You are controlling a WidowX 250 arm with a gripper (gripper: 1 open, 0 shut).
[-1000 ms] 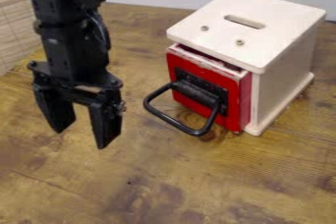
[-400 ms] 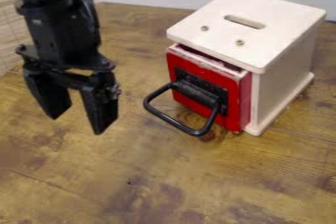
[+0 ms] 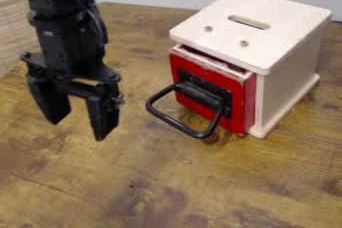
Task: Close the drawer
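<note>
Red drawer's sitting off to the side of your open, unloaded gripper

So the red-fronted drawer with the dark recessed panel and black rounded loop handle (image 3: 230,97) is in the cream-white box (image 3: 281,57), right of centre in the view. You can't really see how far out it sits, since its inside is hidden behind the front and under the box top. A thin pale edge shows just above the red, though. The panel behind the handle is dark on dark, so details there are tough to make out, and the box's far side is out of sight.

Your black robot gripper with two chunky fingers (image 3: 76,111) is over on the left side of the view, well apart from the handle. The loop sticks out toward the gripper's side, but nothing's touching it. Your jaws are spread wide, fingers pointing down, with nothing between them but a view of the wood. Can't tell you exactly how high the tips are above the brown wood-grain table (image 3: 147,187). The arm above gets cut off by the top edge of the picture, and there's a tan slatted thing (image 3: 14,32) behind it, cut off at the left edge.
</note>
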